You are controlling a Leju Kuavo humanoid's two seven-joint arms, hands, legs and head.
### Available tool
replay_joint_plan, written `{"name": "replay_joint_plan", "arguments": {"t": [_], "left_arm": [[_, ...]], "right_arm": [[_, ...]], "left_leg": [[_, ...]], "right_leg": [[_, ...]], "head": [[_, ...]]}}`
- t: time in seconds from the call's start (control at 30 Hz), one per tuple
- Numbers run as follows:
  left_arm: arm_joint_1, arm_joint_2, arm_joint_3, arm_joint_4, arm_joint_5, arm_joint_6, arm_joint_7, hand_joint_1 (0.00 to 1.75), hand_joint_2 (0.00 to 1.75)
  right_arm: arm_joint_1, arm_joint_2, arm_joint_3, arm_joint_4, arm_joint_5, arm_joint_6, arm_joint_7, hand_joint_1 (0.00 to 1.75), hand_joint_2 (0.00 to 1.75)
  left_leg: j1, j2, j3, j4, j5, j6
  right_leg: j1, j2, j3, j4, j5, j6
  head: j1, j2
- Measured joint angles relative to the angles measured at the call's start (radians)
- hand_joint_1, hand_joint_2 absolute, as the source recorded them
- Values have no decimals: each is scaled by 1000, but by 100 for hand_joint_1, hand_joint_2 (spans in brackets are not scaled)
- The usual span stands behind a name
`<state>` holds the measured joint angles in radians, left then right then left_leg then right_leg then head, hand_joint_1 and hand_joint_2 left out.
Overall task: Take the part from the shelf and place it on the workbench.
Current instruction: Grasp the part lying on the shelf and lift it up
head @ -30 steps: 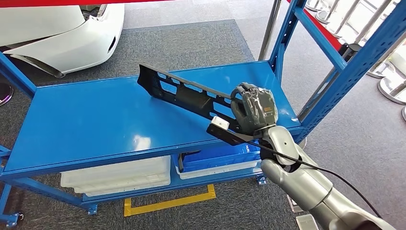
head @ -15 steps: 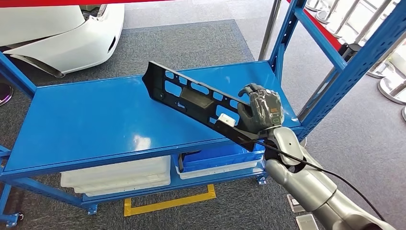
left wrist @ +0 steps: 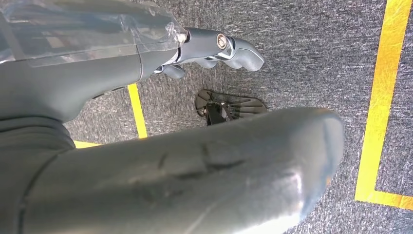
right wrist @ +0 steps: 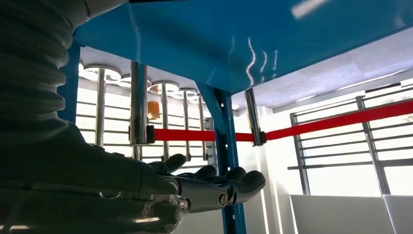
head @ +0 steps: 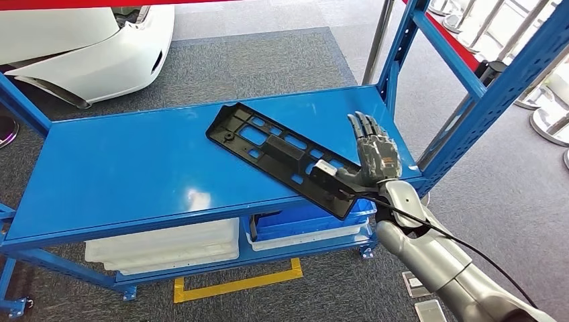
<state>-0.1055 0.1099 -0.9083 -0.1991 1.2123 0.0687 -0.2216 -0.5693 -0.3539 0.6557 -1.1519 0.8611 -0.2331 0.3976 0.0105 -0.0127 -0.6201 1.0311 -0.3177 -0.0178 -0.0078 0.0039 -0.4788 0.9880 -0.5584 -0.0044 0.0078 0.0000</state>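
Blue steel desk (head: 121,168) with a glossy top, framed by blue perforated uprights (head: 500,94) at the right. Lying flat on that top, toward its right front: long black part (head: 285,155), slotted with cut-outs, set diagonally, near end jutting just past the front edge, a small white piece (head: 327,166) on the right hand's wrist mount over it. Right hand (head: 376,157) just beside the part's near end, fingers straight and spread, gripping nothing; thumb close to the part by the white piece, contact unclear. Silver right arm (head: 436,258) rising from the lower right, a black cable along it. Below the top, a lower shelf with a white bin (head: 164,247) and a blue bin (head: 305,221). Grey carpet floor (head: 268,60), yellow tape marking (head: 235,282) near the front, white car bumper (head: 87,47) at the back left. Left hand (left wrist: 214,48) hanging over the carpet with yellow lines, fingers loosely apart, nothing in it. From the right wrist: desk top seen upside down, red barrier belt (right wrist: 336,122), bright windows behind.
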Motion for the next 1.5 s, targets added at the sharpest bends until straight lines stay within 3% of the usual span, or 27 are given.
{"name": "replay_joint_plan", "arguments": {"t": [1.17,1.33,1.5], "left_arm": [[0,0,0,0,1,1,-4,0,0],[0,0,0,0,1,1,-5,0,0],[0,0,0,0,0,1,-5,0,0]], "right_arm": [[-5,7,-7,64,-4,-6,-13,0,175],[-2,33,-6,51,-2,-13,-44,0,175],[36,75,-1,-32,-30,-40,-24,0,175]], "left_leg": [[0,0,0,0,0,0],[0,0,0,0,0,0],[1,0,0,0,0,0]], "right_leg": [[0,0,0,0,0,0],[0,0,0,0,0,0],[1,0,0,0,0,0]], "head": [[1,0],[1,0],[1,0]]}}
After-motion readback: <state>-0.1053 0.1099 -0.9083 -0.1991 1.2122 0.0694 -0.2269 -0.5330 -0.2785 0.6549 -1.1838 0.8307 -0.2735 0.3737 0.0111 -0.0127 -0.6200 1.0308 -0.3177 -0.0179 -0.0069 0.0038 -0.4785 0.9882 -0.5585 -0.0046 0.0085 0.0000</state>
